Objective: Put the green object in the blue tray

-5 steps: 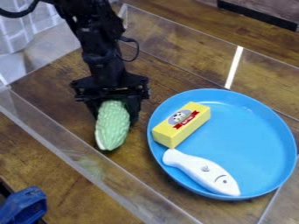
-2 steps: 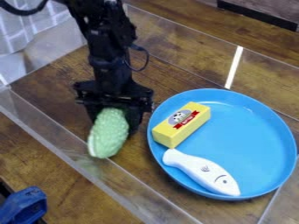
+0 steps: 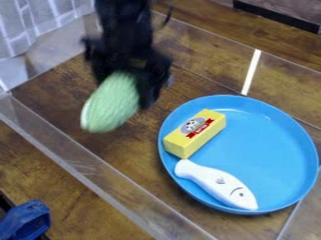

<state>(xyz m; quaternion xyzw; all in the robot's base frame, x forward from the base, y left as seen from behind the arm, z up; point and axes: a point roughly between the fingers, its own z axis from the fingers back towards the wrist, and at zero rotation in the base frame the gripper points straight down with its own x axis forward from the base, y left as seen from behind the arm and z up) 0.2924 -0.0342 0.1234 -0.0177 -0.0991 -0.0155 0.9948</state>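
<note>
The black robot gripper (image 3: 126,67) is clamped on the upper end of the pale green, bumpy, oblong toy vegetable (image 3: 111,101), which hangs tilted below it, clear of the wooden tabletop (image 3: 75,178). The view is motion-blurred, so the exact finger contact cannot be resolved. The green object is at about ten o'clock from the round, bright blue plastic tray (image 3: 282,155), outside its rim.

The step in hand is judged to be the carry to the tray. The tray already holds a yellow block with a red label (image 3: 194,133) at its nine o'clock edge and a white fish-shaped toy (image 3: 216,183) near six o'clock. The open floor lies from twelve to four o'clock; the carry should aim there. Height should be sufficient to pass above the rim and the yellow block. Because the object hangs tilted, it should be lowered close to the tray floor before release, to limit rolling.
</note>
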